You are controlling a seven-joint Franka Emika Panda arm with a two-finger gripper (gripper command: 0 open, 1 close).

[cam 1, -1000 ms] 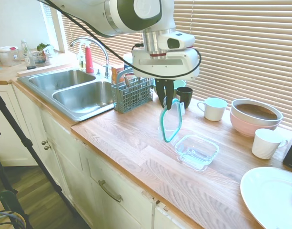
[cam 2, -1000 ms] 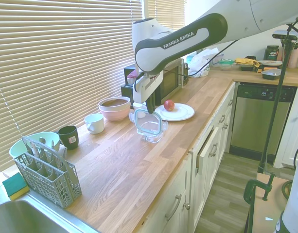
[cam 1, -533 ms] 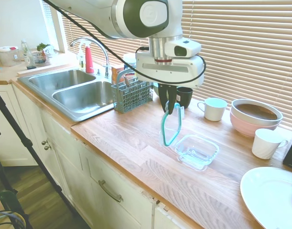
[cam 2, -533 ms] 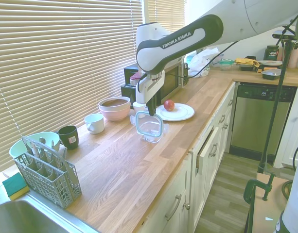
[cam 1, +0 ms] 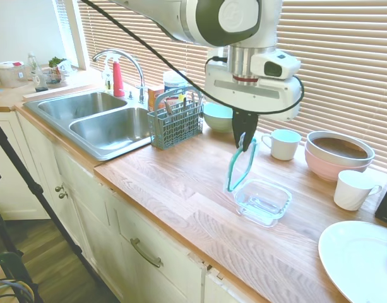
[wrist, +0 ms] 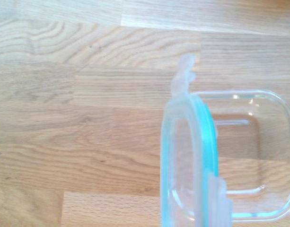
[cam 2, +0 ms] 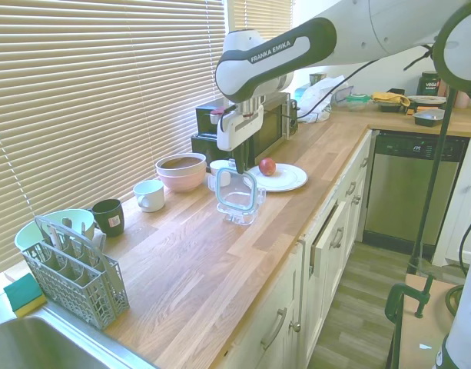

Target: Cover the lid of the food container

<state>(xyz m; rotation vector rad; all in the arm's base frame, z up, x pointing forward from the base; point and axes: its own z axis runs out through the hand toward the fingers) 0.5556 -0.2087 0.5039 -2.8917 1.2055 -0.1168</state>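
The clear lid [cam 1: 242,165] with a teal rim hangs on edge from my gripper [cam 1: 245,144], which is shut on its upper rim. It hangs just above the near-left edge of the food container [cam 1: 262,201], a shallow clear glass dish on the wooden counter. From the other side the lid [cam 2: 236,191] faces the camera, in front of and above the food container [cam 2: 243,214], with my gripper [cam 2: 240,167] on its top. In the wrist view the lid [wrist: 192,156] stands edge-on over one side of the food container [wrist: 260,156].
A white mug [cam 1: 283,143], a pink bowl [cam 1: 336,154] and another white cup [cam 1: 353,189] stand behind the dish. A white plate [cam 1: 357,259] lies at the right. A dish rack [cam 1: 177,122] and sink [cam 1: 98,117] are to the left. A mint bowl [cam 1: 218,115] sits behind the arm.
My gripper has carried the lid to the right along the counter, from left of the dish to just over its near-left edge. The dish has moved slightly to the right.
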